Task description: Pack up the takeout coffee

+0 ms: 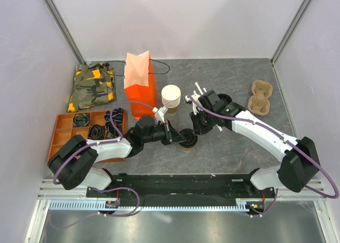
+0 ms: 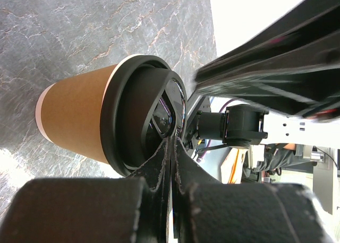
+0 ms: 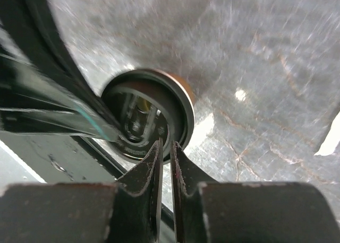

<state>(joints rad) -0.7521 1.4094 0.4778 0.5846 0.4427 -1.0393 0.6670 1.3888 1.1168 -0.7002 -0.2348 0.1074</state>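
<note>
Top-down look: the coffee cup with its black lid stands upright near the middle of the grey table. The left gripper comes at it from 9 o'clock and the right gripper from 1 o'clock, both right up against the lid. Going round from the cup, there's a stack of lidless cups at 12, an orange bag at 11, a cardboard cup carrier at 2, a camo cloth at 10 and an orange parts tray at 9.
</note>
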